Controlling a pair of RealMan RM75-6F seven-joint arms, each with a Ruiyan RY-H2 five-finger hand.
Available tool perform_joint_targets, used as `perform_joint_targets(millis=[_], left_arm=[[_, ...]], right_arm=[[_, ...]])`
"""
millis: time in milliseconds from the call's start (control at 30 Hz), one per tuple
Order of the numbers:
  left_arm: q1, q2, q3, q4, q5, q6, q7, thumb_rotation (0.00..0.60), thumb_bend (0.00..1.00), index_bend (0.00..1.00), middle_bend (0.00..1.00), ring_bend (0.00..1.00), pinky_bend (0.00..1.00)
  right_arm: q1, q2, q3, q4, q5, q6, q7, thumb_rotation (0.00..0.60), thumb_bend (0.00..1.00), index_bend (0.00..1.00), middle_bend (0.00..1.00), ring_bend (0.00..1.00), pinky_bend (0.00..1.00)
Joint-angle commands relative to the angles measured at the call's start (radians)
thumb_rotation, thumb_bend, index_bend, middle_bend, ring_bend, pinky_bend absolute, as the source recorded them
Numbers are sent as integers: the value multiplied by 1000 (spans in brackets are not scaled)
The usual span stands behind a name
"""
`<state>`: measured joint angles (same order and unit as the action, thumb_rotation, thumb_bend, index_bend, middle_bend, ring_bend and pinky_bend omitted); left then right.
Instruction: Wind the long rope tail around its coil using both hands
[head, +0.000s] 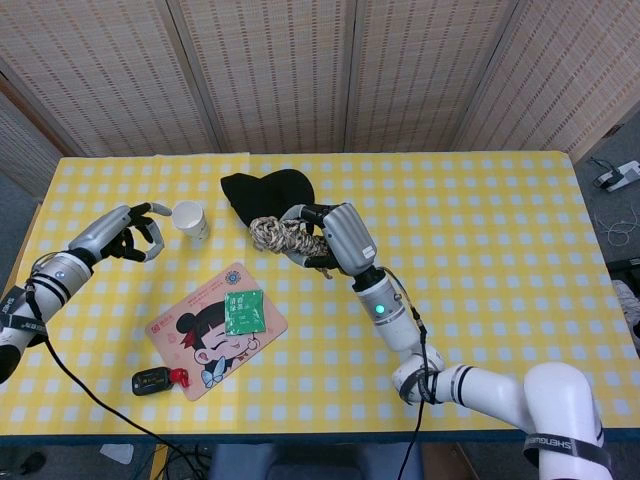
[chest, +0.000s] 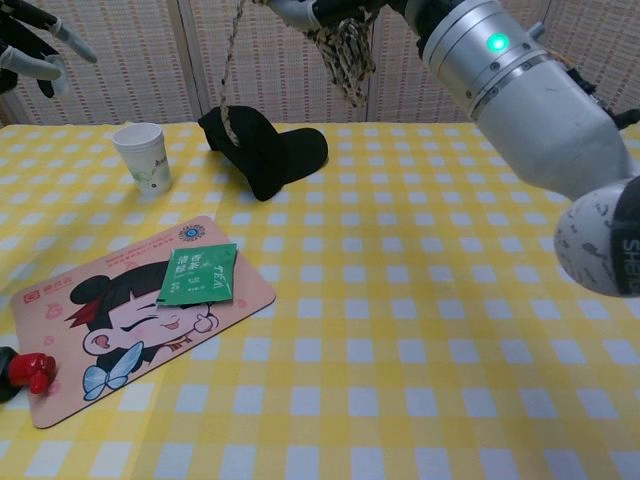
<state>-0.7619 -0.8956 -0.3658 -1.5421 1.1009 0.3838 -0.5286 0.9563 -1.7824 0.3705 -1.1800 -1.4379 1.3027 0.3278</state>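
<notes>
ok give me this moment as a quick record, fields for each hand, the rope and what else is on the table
left hand: fingers spread, holding nothing
right hand: raised, gripping the braided beige rope coil
rope tail: hangs loose from the coil, free of the left hand
table: yellow checked cloth
other items: white paper cup, black cap, cartoon-girl mat with a green sachet on it
</notes>
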Motion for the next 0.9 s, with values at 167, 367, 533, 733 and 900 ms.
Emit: perform_joint_targets(millis=[167,367,533,733,900], left_arm=[[102,-53,54,-15,-6,344,206,600,386,257,447,363,553],[172,-107,95,-29,8,565,365,600,382,284,447,363,547],[233,-130,127,-37,38,691,431,600,380,294,447,362,540],[314,-166,173,-42,70,823,503,600,379,302,446,359,522],[380,-194,216,-42,98,906,546,600,378,304,445,356,496]], right_arm=[[-82,123,-46,-119,-2,-8,-55,600,829,893,723,624,764],[-136,202,-71,-188,-7,-2,-53,600,837,893,723,624,764],[-181,260,-89,-232,-7,7,-45,600,841,893,723,624,764],[-220,308,-109,-272,-27,24,-54,600,843,893,723,624,764],[-245,332,-118,-292,-42,41,-51,600,847,893,724,624,764]])
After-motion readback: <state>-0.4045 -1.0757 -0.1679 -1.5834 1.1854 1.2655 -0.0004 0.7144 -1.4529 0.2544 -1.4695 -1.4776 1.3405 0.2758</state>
